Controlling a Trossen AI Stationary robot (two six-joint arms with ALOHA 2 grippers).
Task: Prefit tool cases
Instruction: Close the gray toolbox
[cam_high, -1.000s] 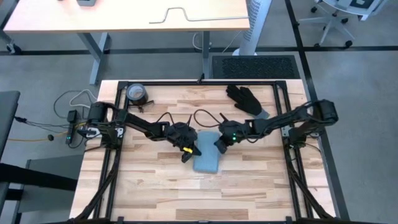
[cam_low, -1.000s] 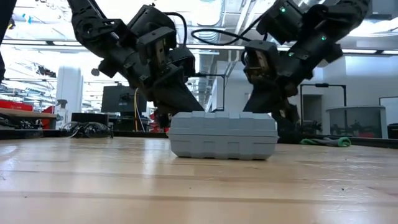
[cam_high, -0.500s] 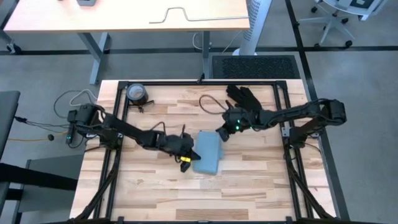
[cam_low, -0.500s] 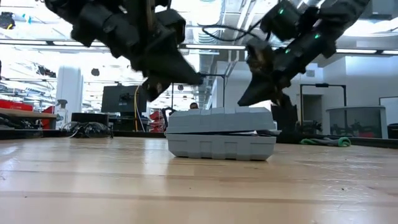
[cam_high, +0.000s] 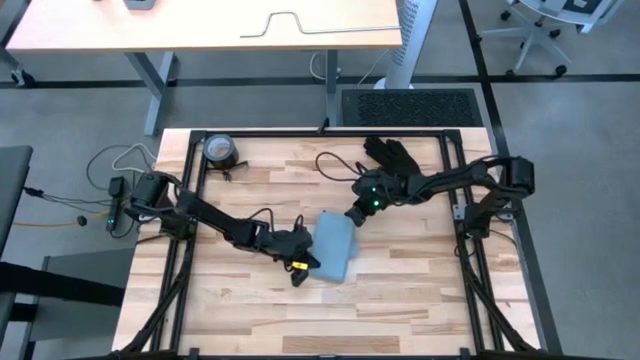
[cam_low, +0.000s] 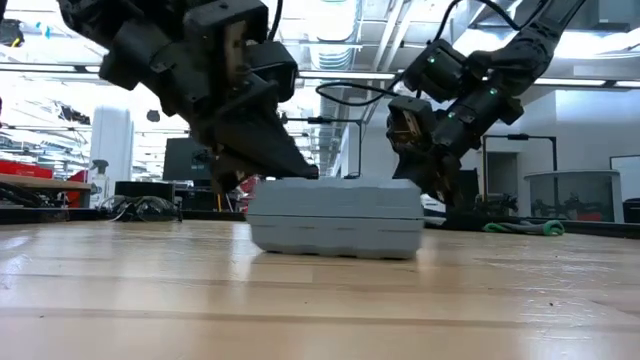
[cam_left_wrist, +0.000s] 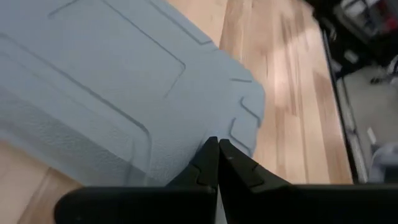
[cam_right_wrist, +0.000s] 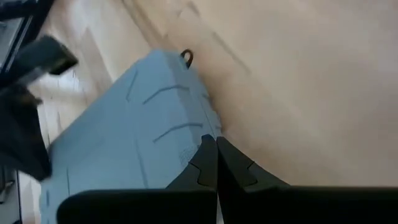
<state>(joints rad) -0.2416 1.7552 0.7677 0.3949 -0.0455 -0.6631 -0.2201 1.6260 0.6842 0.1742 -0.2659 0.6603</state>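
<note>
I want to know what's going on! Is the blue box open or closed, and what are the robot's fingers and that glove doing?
Case: closed, flat on the table.
Left gripper: fingers shut, tips at the case's edge.
Right gripper: fingers shut, at the case's far corner.
Glove: lying flat, untouched.
Tape roll: lying flat at the far corner.

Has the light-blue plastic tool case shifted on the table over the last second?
Yes. In the low view the flat light-blue plastic tool case has slid toward the picture's left, judged against the dark cabinet in the room behind; its lid, ajar half a second ago, is down.
</note>
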